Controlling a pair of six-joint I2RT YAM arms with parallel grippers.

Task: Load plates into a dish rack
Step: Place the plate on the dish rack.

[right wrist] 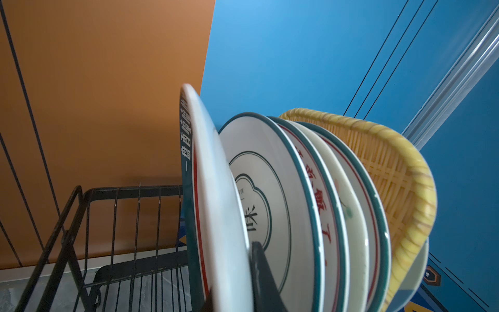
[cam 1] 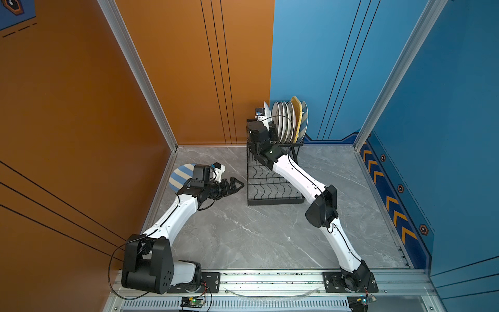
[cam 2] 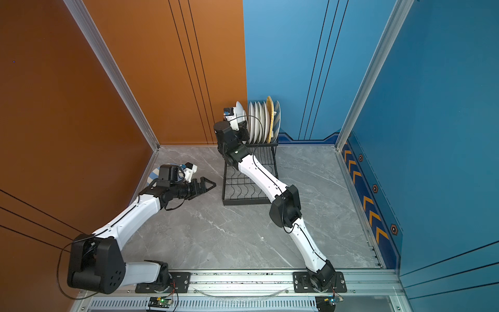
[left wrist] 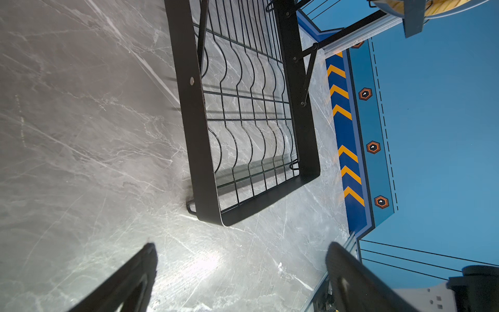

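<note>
A white plate (right wrist: 216, 205) is clenched in the right jaws at the far upper tier of the dish rack (cam 1: 272, 201), just left of the racked plates (cam 1: 283, 121); if released tilted, they may be struck; the left jaws are spread, empty.

Orange wall (cam 1: 81, 108) on the left, blue wall (cam 1: 337, 67) on the right, meeting at the far side, thin black lines running down both. Grey marbled floor (cam 1: 256, 237) below, evenly lit, silver posts (cam 1: 140, 75) at the far corners, orange chevrons (cam 1: 391, 201) low along the right wall.
</note>
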